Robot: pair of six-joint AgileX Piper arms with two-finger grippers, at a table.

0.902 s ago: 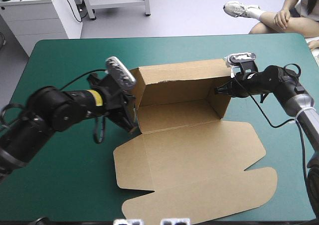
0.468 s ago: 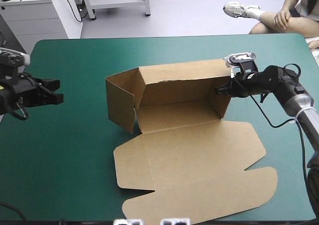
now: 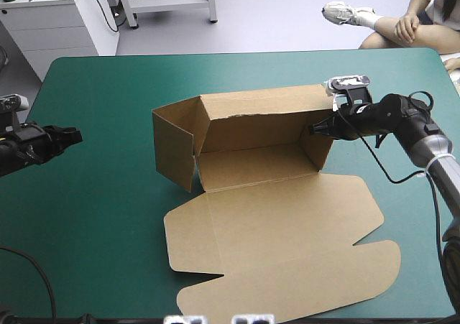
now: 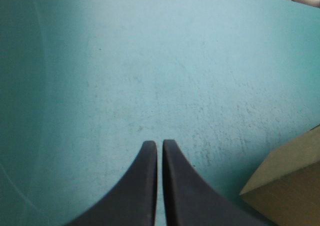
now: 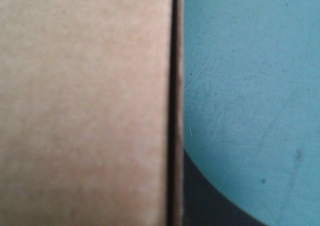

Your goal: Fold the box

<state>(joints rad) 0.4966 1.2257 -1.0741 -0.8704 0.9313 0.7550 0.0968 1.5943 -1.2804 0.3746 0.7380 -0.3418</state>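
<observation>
Brown cut-board box [image 3: 266,195] sits mid-worktop on the teal-green cover [image 3: 108,230], walls raised, long axis running left to right. Right gripper [image 3: 314,131] pinches its right end wall between the jaws. Left gripper [image 3: 72,133], jaws pressed together, hangs well apart, the left end wall ahead of it.

The box [image 3: 259,216] is plain brown board, matt, with raw cut edges, the tabletop's teal-green cover [image 3: 100,216] is matt and finely scuffed, and the fingers [image 4: 140,191] of the left tool [image 4: 156,146] look smooth, dull black.
</observation>
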